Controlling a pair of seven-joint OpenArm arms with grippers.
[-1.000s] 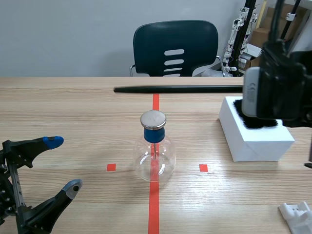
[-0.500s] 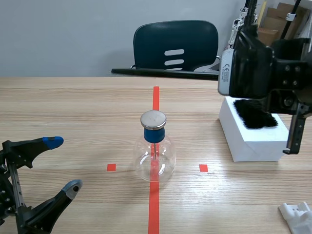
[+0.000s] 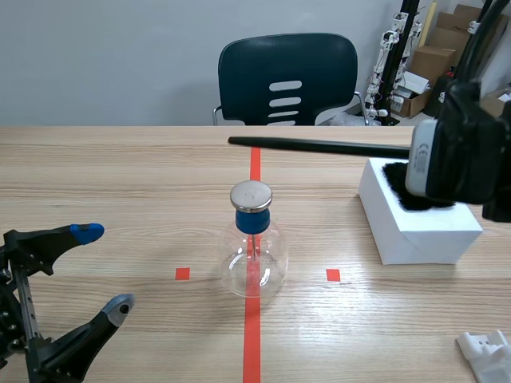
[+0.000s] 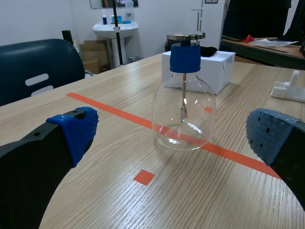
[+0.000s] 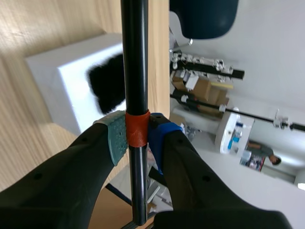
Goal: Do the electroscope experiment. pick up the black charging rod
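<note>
The black charging rod [image 3: 319, 146] hangs level above the table, pointing left from my right arm at the right of the scene view. In the right wrist view my right gripper [image 5: 137, 138] is shut on the rod [image 5: 134, 57] at its orange-red band. The glass flask electroscope [image 3: 253, 247] with blue collar and metal disc stands on the red centre line, below and in front of the rod's tip. My left gripper [image 3: 100, 267] rests open at the near left; its wrist view shows the flask [image 4: 184, 105] ahead of the open fingers.
A white box [image 3: 415, 215] with a tuft of black fur [image 3: 415, 191] on top sits at the right, under my right arm. A white plastic piece [image 3: 487, 355] lies at the near right corner. A dark chair [image 3: 287, 80] stands behind the table.
The right arm lifted and swung with the rod, then came back lower and to the right. The rod's tip now sits further right than a second ago. The left arm stayed still.
</note>
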